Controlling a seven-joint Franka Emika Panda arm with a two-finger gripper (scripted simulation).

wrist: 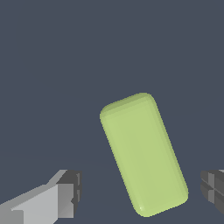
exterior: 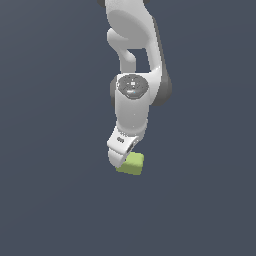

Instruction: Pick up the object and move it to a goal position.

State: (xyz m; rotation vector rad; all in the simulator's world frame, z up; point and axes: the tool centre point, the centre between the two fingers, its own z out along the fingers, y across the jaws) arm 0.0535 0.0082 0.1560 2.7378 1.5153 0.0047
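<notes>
Block (wrist: 143, 154) lies btwn wide-spread end effector (wrist: 142, 190) fingers, touching neither

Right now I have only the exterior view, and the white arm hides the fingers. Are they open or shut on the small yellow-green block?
Observer: Open. In the wrist view the fingers stand apart, one on each side of the small matte yellow-green rounded-edge block, and neither touches it.
Operator: Is it square to them?
Observer: No. Its long axis is skewed to the line between the fingers, neither along it nor square across it.
Operator: Centred, at least?
Observer: Not quite. The gap is clearly narrower on one side than on the other.
</notes>
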